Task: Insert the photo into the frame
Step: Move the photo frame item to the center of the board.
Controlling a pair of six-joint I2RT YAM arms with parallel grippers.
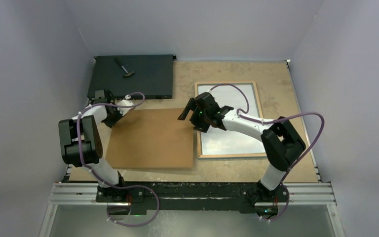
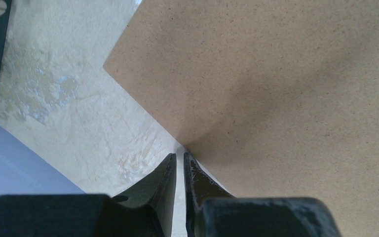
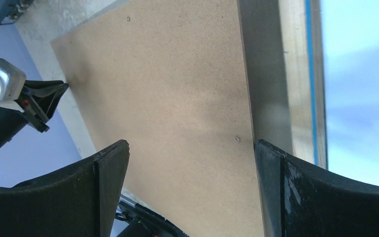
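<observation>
**benchrat:** Where's the frame in this one?

**yam_fan:** Flat on the table, right side, bare wood back facing up. From the right wrist you can see a thin blue line along the inside of its rail. A white surface fills the opening. I can't tell if that's the photo lying face down.

**benchrat:** And the brown thing in the middle?

**yam_fan:** That's the panel. It's lying flat with a narrow gap between its right edge and the frame's left rail.

**benchrat:** What are the grippers doing?

**yam_fan:** The right gripper has its jaws spread wide with nothing between them. It hangs over the gap between panel and frame. The left gripper is at the panel's far left corner, jaws pretty much closed with just a sliver of gap. The tips sit right on the panel's edge, and I can't tell if it's pinching the board or only touching it.

**benchrat:** Anything else on there?

**yam_fan:** There's a black box at the far left, just beyond the panel, with a small tool on top.
</observation>
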